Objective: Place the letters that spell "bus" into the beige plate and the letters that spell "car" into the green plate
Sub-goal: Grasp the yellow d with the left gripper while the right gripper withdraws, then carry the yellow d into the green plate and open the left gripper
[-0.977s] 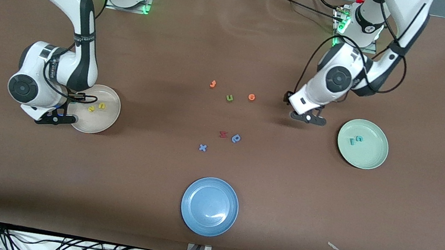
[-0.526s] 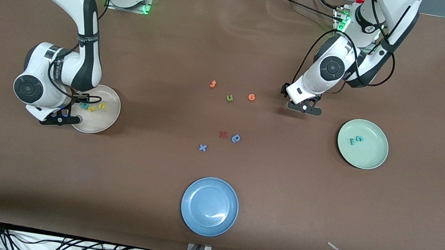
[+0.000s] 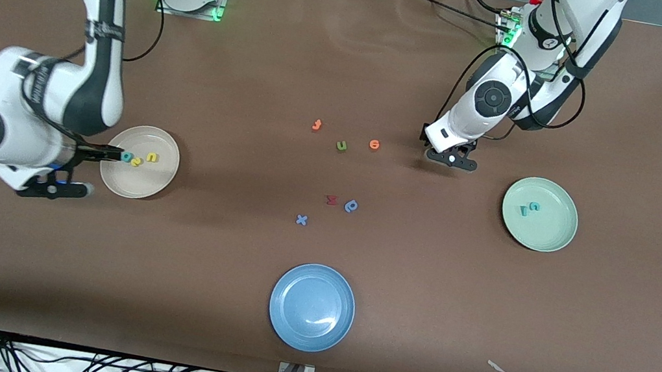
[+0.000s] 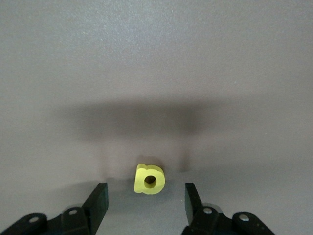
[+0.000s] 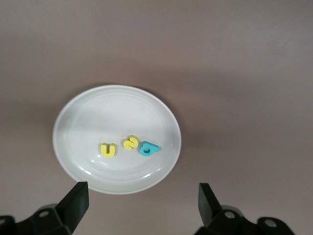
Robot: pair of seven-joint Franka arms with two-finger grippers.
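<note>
The right wrist view shows the round shallow cream-beige plate [image 5: 117,139] with three small foam letters lying in it: the yellow "u" [image 5: 108,150], the yellow "s" [image 5: 130,143] and the teal "b" [image 5: 149,148], the "s" and "b" just beside each other. The right gripper [image 5: 142,200] is above the plate edge, fingers wide apart and empty. In the front view the right arm partly covers this plate [image 3: 158,176].

The left wrist view shows the small yellow foam "a" [image 4: 149,179] lying on the brown table [image 4: 156,58] between the spread fingers of the left gripper [image 4: 145,203], which do not touch it. The front view hides this letter under the left gripper [image 3: 452,159].

The front view alone shows the round pale mint-green plate [image 3: 553,236] holding the teal "c" [image 3: 534,206] and teal "r" [image 3: 524,210].

One second earlier, only the two yellow letters were visible in the beige plate; the teal "b" has since been released there, and the right gripper has lifted away. The left gripper has shifted farther from the front camera.
</note>
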